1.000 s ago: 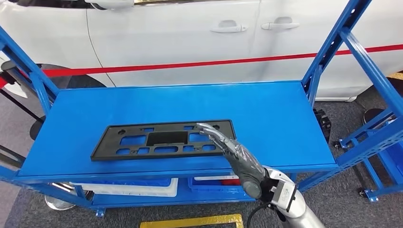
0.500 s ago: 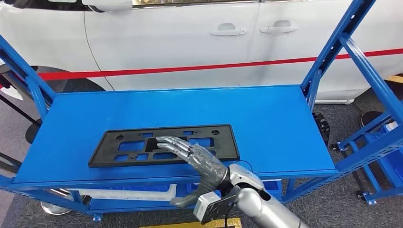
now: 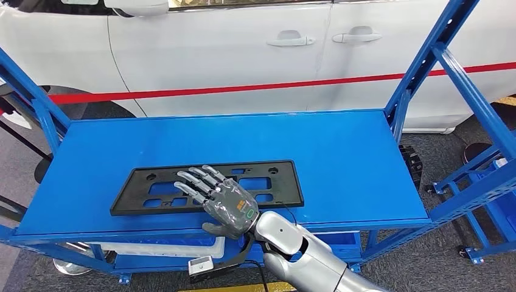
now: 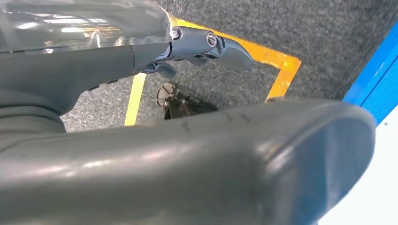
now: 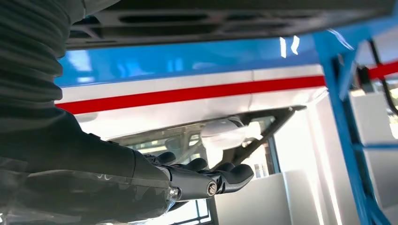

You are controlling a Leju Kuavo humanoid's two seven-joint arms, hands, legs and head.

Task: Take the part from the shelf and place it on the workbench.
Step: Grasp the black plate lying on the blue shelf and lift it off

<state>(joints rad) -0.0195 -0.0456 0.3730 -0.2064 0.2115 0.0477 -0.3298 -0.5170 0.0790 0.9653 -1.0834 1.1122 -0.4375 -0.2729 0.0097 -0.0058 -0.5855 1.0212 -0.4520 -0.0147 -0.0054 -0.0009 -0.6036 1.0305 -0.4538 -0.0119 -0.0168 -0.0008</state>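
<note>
Hovering my right hand (image 3: 222,204), fingers spread and holding nothing, over the near long edge of the black part (image 3: 268,185), which lies flat on the blue shelf (image 3: 365,158), long axis running along that edge; my left hand (image 4: 206,44) hangs far off, fingers loosely apart

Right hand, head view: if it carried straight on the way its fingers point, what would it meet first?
Most likely the white car or the left shelf post: the right hand points up-left across the black part, fingers spread above its openings. Height above it is unclear, but the hand would pass over it and the bare blue shelf.
</note>
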